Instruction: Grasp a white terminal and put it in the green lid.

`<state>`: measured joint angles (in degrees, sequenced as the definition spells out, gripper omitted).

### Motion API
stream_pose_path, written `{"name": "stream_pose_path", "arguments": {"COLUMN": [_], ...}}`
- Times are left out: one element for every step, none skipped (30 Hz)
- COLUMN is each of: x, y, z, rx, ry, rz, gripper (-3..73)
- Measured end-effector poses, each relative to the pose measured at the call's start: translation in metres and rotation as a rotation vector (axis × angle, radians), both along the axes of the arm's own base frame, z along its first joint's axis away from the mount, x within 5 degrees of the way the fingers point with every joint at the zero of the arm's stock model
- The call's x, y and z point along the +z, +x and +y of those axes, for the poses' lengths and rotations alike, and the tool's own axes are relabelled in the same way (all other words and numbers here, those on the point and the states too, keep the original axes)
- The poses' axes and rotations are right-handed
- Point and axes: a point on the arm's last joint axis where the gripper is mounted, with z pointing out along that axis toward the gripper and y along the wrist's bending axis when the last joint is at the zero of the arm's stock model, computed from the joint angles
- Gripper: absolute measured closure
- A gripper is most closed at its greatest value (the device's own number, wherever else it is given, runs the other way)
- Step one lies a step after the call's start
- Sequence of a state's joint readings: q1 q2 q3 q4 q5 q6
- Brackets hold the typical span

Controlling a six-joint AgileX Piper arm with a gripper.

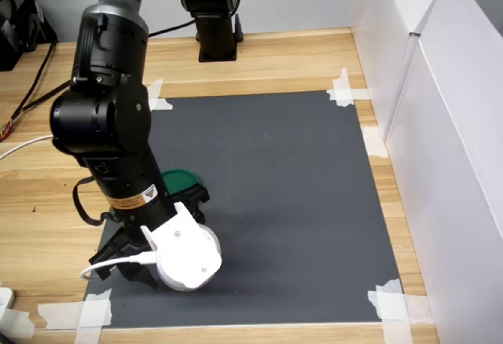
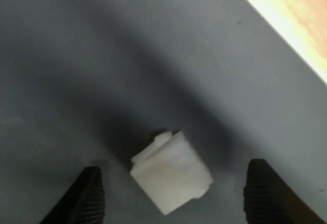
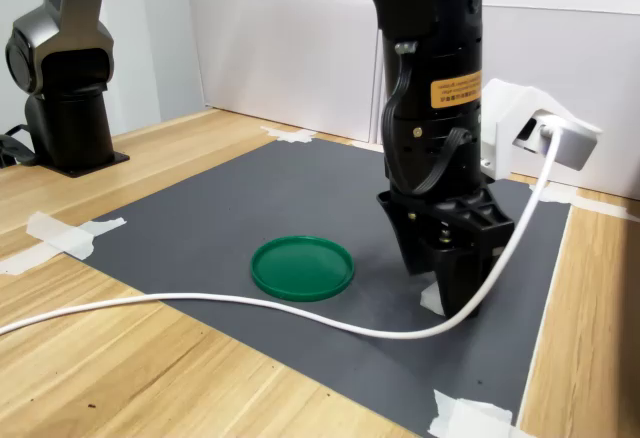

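Observation:
The white terminal [image 2: 171,173] lies on the dark grey mat [image 2: 127,55] between the two black fingertips [image 2: 87,196] of my gripper [image 2: 173,196], which is open with a gap on each side of it. In the second exterior view the gripper [image 3: 443,283] reaches down to the mat, and a white corner of the terminal [image 3: 432,300] shows at its foot. The green lid [image 3: 302,266] lies flat on the mat just to the second exterior view's left of the gripper. In the first exterior view the arm covers most of the lid [image 1: 181,179] and hides the terminal.
A white cable [image 3: 200,303] runs from the wrist camera across the mat's near edge. A second black arm base [image 3: 65,88] stands on the wooden table beyond the mat. White tape strips [image 1: 343,90] hold the mat's corners. White panels [image 1: 440,124] wall the first exterior view's right.

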<state>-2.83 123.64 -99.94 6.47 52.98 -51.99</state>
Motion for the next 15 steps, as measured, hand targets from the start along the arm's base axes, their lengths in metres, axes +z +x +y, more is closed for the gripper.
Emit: {"name": "stream_pose_path", "arguments": {"x": [-0.0005,-0.0016,-0.0028,-0.0049,-0.0065,-0.008,-0.0078,-0.0078,-0.0078,-0.0078,-0.0078,-0.0078,-0.0078,-0.008,-0.008], "y": [0.0003,0.0004,0.0006,0.0009,0.0011,0.0013,0.0014,0.0014,0.0014,0.0014,0.0014,0.0014,0.0014,0.0014,0.0014], "z": [0.0,0.0,0.0,-0.0001,-0.0001,-0.0001,-0.0001,-0.0001,-0.0001,-0.0001,0.0,0.0,0.0,0.0,0.0], "rx": [0.0,0.0,0.0,0.0,0.0,0.0,0.0,0.0,0.0,0.001,0.003,0.004,0.004,0.004,0.005], "ry": [0.0,0.0,0.0,0.0,0.001,0.001,0.001,0.001,0.001,0.0,0.0,0.0,0.0,0.0,0.0], "rz": [-0.001,0.001,0.004,0.008,0.012,0.015,0.014,0.014,0.014,0.014,0.014,0.015,0.015,0.015,0.015], "gripper": [2.0,2.0,2.0,2.0,2.0,2.0,2.0,2.0,2.4,3.4,4.7,6.2,8.8,12.2,16.3]}}
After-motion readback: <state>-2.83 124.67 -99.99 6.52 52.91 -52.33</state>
